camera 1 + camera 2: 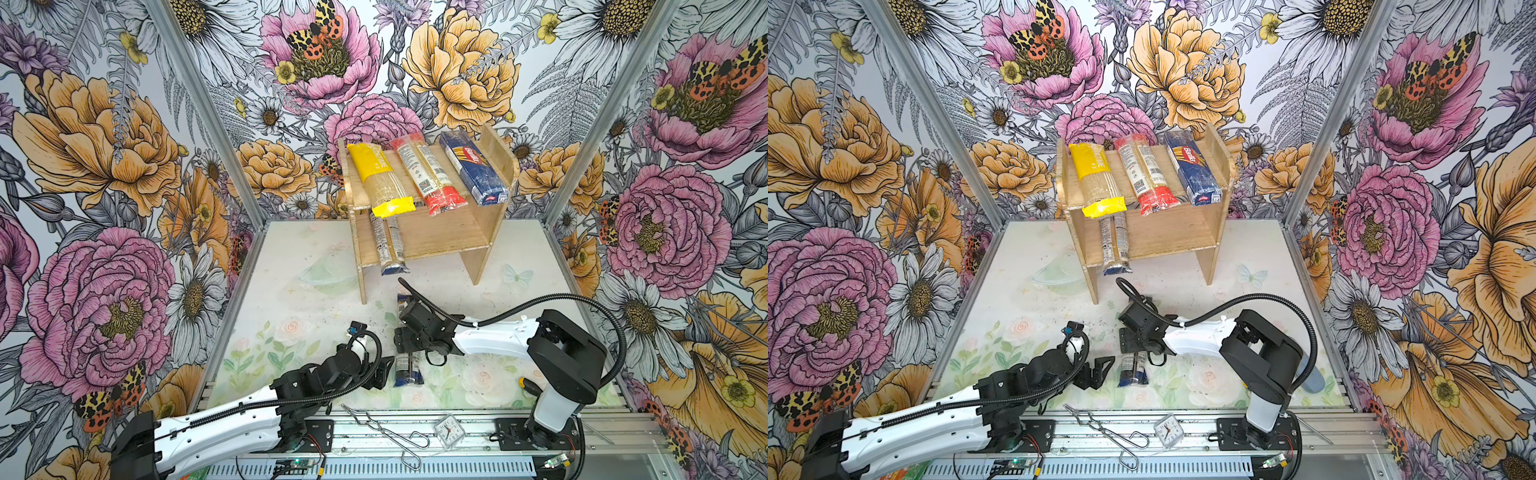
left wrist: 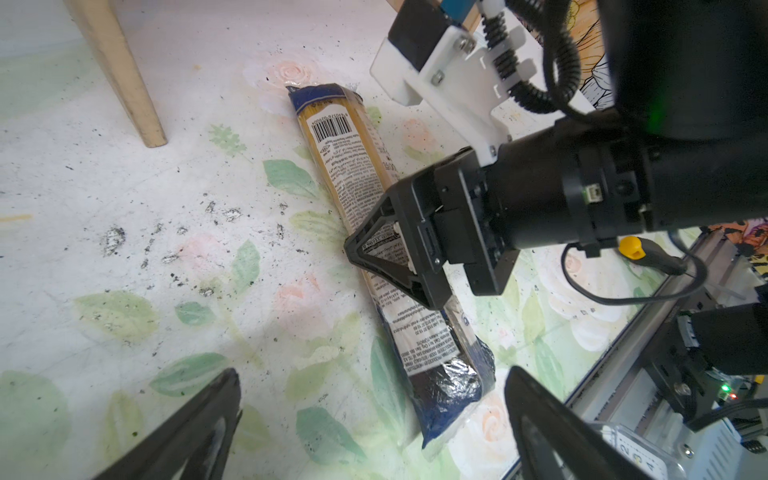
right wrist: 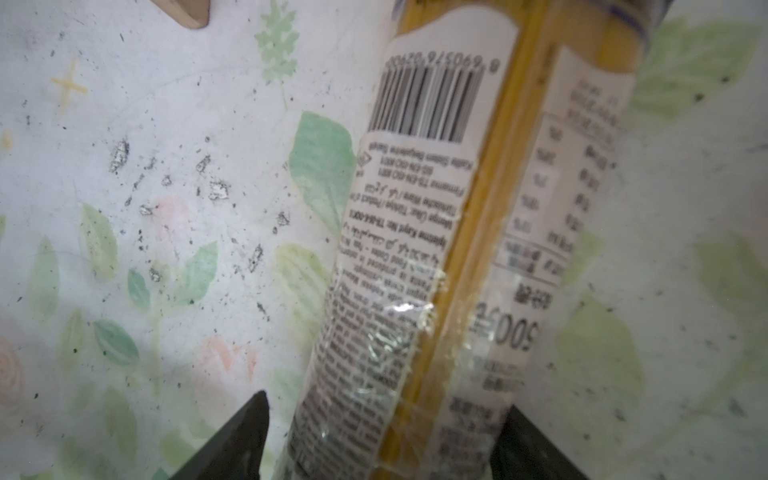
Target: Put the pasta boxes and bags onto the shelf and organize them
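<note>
The right gripper point(image 3: 384, 419) has its jaws spread astride the blue-ended spaghetti pack point(image 2: 357, 166), which lies near the front edge of the tabletop point(image 1: 291, 316). The left gripper point(image 2: 372, 382) has its jaws wide apart and empty.

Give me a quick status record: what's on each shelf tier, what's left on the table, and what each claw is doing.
top tier: yellow-ended clear spaghetti pack, red-ended clear spaghetti pack, dark blue Barilla spaghetti pack, side by side on the light wooden two-tier shelf
lower tier: slim clear spaghetti pack with a dark blue end, under the yellow-ended one
not shelved: second slim clear blue-ended pack, flat on the floral-print table
right claw: open, straddling that pack
left claw: open, empty, beside it
</note>
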Controlling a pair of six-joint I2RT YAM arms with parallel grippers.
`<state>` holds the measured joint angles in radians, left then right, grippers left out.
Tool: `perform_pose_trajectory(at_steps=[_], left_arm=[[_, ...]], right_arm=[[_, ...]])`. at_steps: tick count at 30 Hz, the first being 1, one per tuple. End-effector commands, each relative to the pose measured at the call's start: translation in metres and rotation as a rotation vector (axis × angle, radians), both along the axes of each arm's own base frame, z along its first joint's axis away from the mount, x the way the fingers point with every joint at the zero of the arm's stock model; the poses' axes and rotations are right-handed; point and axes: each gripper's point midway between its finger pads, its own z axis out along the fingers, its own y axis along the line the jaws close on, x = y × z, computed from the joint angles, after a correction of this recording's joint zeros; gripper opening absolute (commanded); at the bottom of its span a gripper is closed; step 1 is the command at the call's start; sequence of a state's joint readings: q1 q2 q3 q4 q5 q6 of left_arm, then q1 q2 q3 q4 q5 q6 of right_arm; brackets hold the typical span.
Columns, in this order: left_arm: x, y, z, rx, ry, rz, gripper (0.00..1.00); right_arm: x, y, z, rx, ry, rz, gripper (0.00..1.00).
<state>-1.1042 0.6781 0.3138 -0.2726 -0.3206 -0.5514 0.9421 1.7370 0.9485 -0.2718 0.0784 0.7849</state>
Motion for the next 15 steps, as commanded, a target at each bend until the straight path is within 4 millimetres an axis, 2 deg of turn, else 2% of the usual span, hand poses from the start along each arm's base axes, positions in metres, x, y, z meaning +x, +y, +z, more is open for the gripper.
perform_pose_trajectory(at_steps=[1,9,15], left_arm=[[-0.003,0.003,-0.003,-0.008,0.013,0.01,0.99],[-0.004,0.01,-0.004,-0.015,0.016,0.026,0.99],[-0.004,0.011,-0.003,-0.023,0.016,0.029,0.99]], right_arm=[[0.002,-0.003,-0.005,-0.054,-0.006,0.002,0.81],[0.003,-0.018,-0.007,-0.12,-0.034,-0.016,0.66],[0.005,-0.034,-0.003,-0.164,-0.07,-0.024,0.6]])
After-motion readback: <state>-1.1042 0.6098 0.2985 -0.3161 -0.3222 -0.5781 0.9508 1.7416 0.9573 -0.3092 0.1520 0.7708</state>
